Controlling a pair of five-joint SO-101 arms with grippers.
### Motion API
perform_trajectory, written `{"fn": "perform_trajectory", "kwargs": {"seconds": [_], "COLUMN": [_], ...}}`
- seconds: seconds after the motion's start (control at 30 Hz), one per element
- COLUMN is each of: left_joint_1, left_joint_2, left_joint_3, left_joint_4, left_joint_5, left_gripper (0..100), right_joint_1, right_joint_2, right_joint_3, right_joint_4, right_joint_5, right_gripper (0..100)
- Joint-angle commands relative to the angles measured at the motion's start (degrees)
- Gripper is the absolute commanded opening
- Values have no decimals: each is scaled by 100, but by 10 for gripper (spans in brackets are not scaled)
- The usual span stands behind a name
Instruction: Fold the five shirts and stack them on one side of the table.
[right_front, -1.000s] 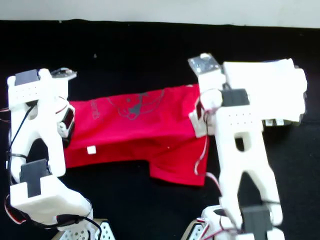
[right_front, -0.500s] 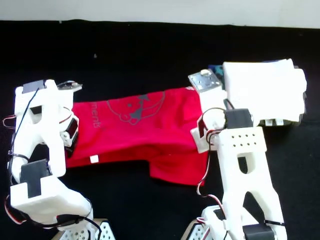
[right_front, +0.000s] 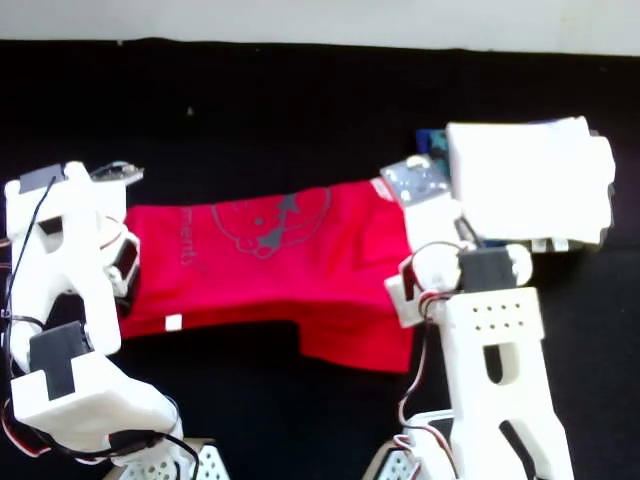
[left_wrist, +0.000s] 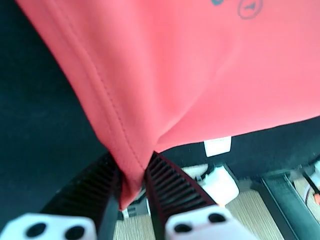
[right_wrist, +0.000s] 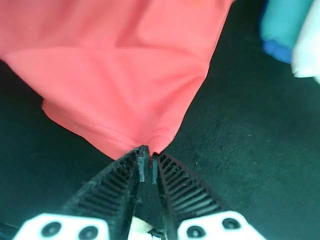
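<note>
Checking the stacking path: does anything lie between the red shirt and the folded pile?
Nothing visible does. The right gripper, shut on the red shirt at its edge, is right beside the white-topped folded pile.

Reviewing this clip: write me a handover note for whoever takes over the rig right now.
Left gripper: jaws shut on the hem of the red shirt at one end.
Right gripper: jaws shut, pinching the shirt's corner at the other end.
The shirt is spread between the two arms over the black table.
Done: a stack of folded shirts, white on top, sits beside the right arm. How many it holds cannot be told.
Left: finish folding the red shirt and add it to the stack.
</note>
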Motion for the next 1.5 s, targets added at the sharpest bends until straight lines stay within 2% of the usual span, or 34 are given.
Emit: {"fn": "perform_trajectory", "kwargs": {"seconds": [0.0,0.2,0.53,0.6,0.7,0.77,0.97,1.07,1.13,1.17,1.2,1.37,1.47], "left_joint_1": [-40,-40,-40,-57,-84,-84,-84,-57,40,180,312,1051,1174], "left_joint_2": [-242,-242,-277,-286,-295,-295,-295,-251,-215,-180,-92,769,1385], "left_joint_3": [321,681,664,664,655,567,-971,-1921,-2290,-2343,-2369,-2396,-2396], "left_joint_4": [-448,-844,-818,-809,-809,-686,598,818,756,598,448,-88,-695], "left_joint_5": [-70,-70,-70,-70,-79,-79,-62,-53,-18,114,334,642,949], "left_gripper": [8,8,25,82,182,216,216,209,125,53,0,9,8], "right_joint_1": [66,66,66,66,40,40,40,40,40,40,31,-48,-136], "right_joint_2": [-136,-154,-154,-154,-163,-163,-127,-13,259,470,725,2264,3160], "right_joint_3": [418,1086,1182,1165,1033,787,-549,-848,-857,-892,-901,-1560,-2325], "right_joint_4": [-347,-760,-716,-576,-374,-224,233,-338,-945,-1156,-1341,-1938,-2149], "right_joint_5": [26,35,53,53,62,62,18,-53,-229,-273,-290,-308,-308], "right_gripper": [5,5,8,43,152,199,201,152,21,0,29,15,15]}}
